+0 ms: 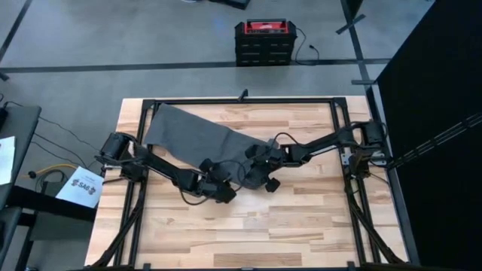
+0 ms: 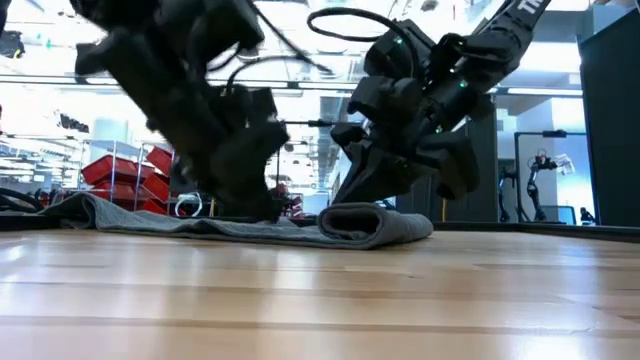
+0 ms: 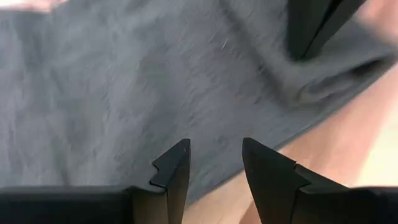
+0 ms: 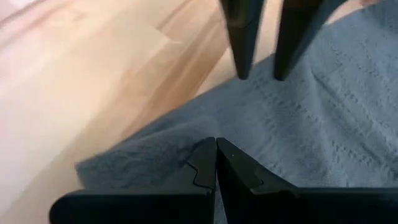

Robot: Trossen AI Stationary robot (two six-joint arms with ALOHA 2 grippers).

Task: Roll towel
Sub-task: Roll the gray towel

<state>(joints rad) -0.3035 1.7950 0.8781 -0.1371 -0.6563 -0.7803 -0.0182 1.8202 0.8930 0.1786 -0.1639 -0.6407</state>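
The right claw (image 4: 216, 163) is clenched on the towel's (image 1: 188, 132) rolled edge to keep it tight, while the left claw (image 3: 214, 163) hovers released above the cloth.

A pale wooden table (image 1: 248, 226) of butcher-block planks stands on a grey concrete floor (image 1: 113, 38) crossed by dark tape lines; a black metal frame (image 1: 241, 100) edges the tabletop; beyond the far edge sits a red and black toolbox (image 1: 263, 41); a black curtain (image 1: 437, 90) hangs at one side; red bins (image 2: 125, 170) fill shelves in the room behind; bright ceiling lights (image 2: 300, 60) glare overhead.
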